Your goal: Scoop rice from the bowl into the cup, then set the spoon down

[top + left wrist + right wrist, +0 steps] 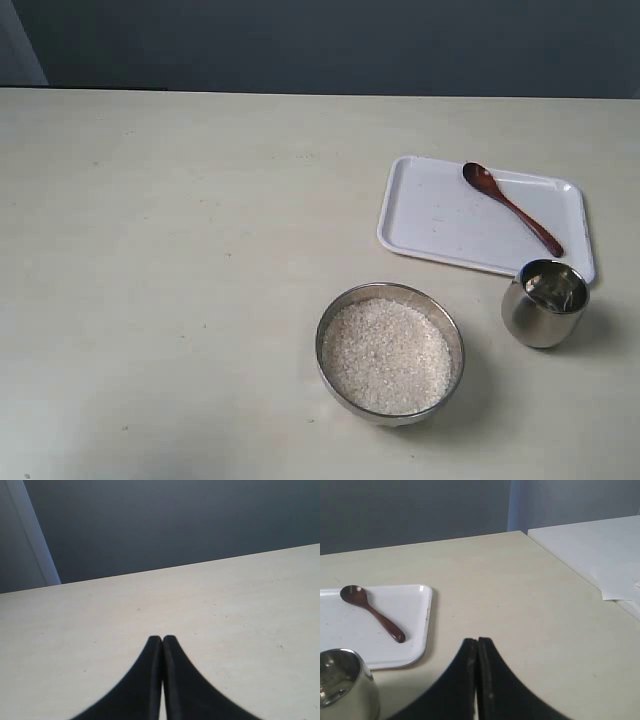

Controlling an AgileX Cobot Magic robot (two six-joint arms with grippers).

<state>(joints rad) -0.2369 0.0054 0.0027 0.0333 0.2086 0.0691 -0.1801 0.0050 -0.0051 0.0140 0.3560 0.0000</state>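
On the surface [180, 250], taking the bowl as reference: the bowl [392, 287] holds the rice [388, 355] almost to its rim. The cup [540, 325] stands upright just right of the bowl in the exterior view, apart from it. Beyond the bowl, on that same side, a white tray [440, 215] carries the spoon [511, 207], which lies flat with its handle end toward the cup.

Left end effector [162, 639] and right end effector [477, 641] are both pressed together and hold nothing. Neither shows in the exterior view.

Risks, as judged:
- The thin handle lies flat on a smooth tray and may skate or slip out of a pinch.
- A reach for the handle end could tip the cup, which stands close by it.
- The full bowl and the narrow cup mouth invite spilled grains.
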